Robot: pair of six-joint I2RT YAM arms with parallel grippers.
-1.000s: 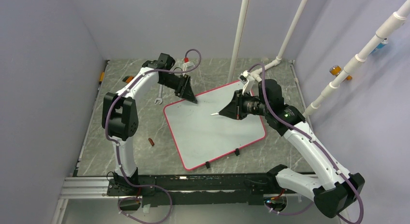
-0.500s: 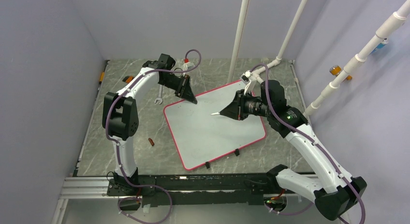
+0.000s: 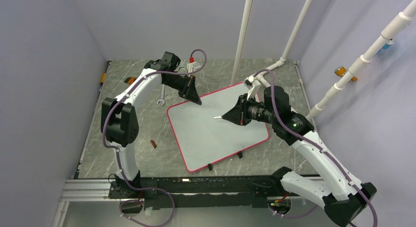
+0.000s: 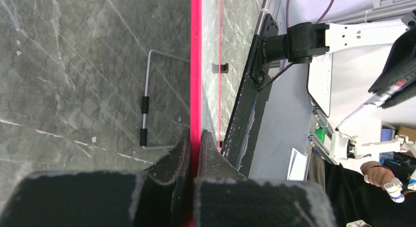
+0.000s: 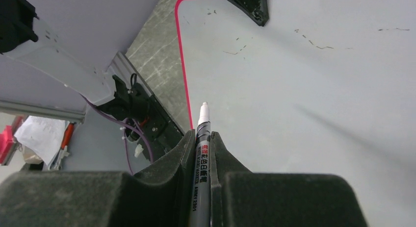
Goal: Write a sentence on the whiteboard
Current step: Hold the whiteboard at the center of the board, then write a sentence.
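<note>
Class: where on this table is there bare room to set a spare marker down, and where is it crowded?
Free: the tabletop left of the whiteboard, around the small red item; behind the board, before the pipes. Crowded: the board's far-left corner, with left gripper and wrench.

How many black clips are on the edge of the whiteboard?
2 black clips, both on the near edge of the whiteboard: one toward its left corner, the other near the middle of that edge. Parts of the far edge are covered, so more could be hidden.

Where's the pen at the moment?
In the top view, the pen pokes out of the right hand, over the middle of the whiteboard, its tip pointing toward the left arm's side.
</note>
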